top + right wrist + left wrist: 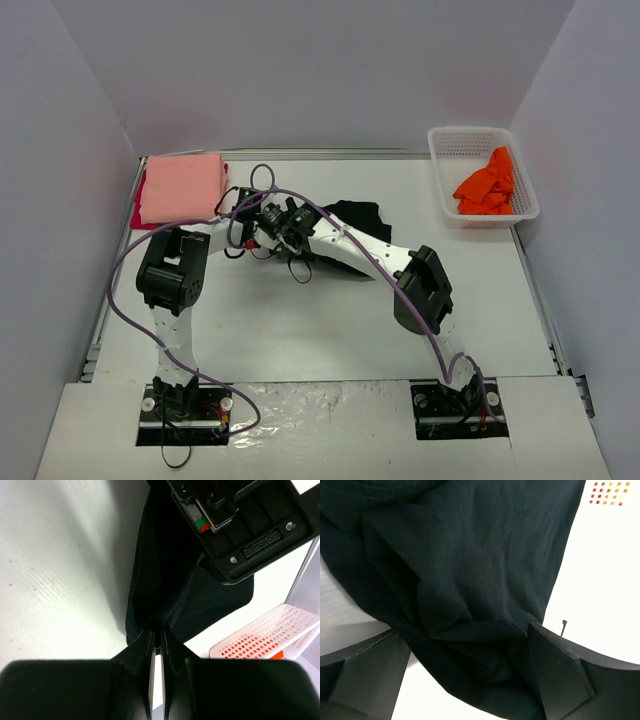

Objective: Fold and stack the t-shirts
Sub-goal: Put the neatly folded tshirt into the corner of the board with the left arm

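The black t-shirt (360, 215) lies crumpled at mid-table, partly hidden under both arms. My right gripper (272, 222) is shut on a fold of it; the right wrist view shows the jaws (157, 630) pinching the black cloth (160, 580) at their tips. My left gripper (243, 215) is open, and in its wrist view (462, 630) black cloth (470, 555) bunches between the wide-spread fingers (560, 670). The salmon-pink shirt (180, 185) lies folded at the back left on top of the red one (140, 215). The orange shirt (487, 185) sits crumpled in the basket.
The white mesh basket (440, 180) stands at the back right and shows in the right wrist view (260, 630). Grey walls close the table on three sides. The two wrists are close together left of centre, cables looping over them.
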Controlling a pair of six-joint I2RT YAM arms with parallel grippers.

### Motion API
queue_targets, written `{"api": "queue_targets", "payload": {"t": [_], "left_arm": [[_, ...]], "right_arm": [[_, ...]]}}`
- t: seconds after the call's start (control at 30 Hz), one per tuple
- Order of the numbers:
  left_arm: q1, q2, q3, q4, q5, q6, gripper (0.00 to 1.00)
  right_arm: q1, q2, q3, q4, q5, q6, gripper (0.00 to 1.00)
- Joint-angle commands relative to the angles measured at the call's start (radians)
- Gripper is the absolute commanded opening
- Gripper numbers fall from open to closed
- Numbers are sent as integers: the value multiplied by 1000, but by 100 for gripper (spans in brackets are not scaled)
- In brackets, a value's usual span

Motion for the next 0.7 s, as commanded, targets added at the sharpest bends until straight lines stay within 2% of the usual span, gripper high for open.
{"api": "queue_targets", "payload": {"t": [0.0, 0.33, 0.4, 0.43, 0.67], "left_arm": [[-50, 16, 18, 40, 36, -18, 92], [-72, 27, 4, 97, 62, -63, 74], [-79, 21, 4, 103, 70, -69, 67], [-81, 17, 2, 105, 69, -72, 58], [-101, 48, 15, 145, 108, -90, 39]], "right_arm": [[13, -37, 17, 22, 8, 8, 0], [5, -26, 17, 20, 3, 10, 0], [5, -25, 15, 20, 3, 10, 0], [5, -25, 17, 20, 3, 10, 0], [7, -14, 30, 11, 0, 11, 0]]}}
